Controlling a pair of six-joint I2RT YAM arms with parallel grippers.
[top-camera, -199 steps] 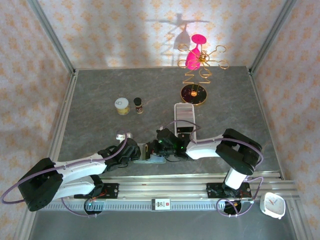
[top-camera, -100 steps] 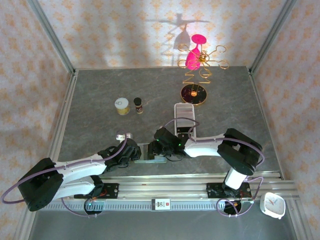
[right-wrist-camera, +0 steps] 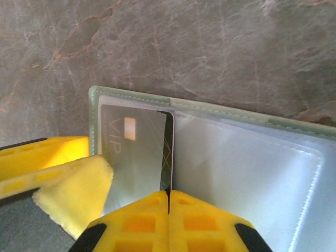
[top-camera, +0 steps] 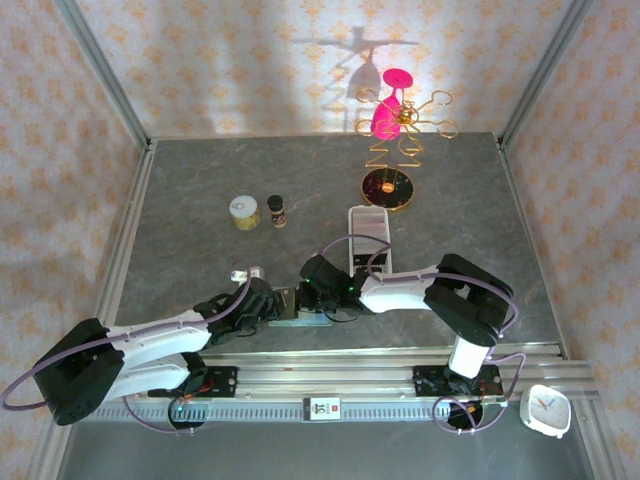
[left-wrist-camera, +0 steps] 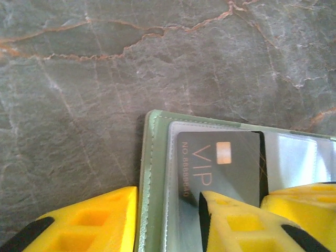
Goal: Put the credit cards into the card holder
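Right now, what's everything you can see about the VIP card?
The VIP card is thin, dark grey and shiny, with goldish letters, a small chip and tiny numbers. It lies at one end of the open green card holder, against its clear sleeve. A yellow finger of the left gripper covers its near corner.

You've got the card holder (right-wrist-camera: 131, 98) lying open & flat on the grey marbled table (right-wrist-camera: 220, 47), clear pockets facing up. 1 silvery VIP card (right-wrist-camera: 137, 157) sits at its L pocket, slightly skewed. R gripper (right-wrist-camera: 169, 195): fingers pressed together, tips at the card's lower R corner; can't tell if they pinch it. L gripper's yellow fingers (right-wrist-camera: 58, 168) sit just beside the card's L edge.
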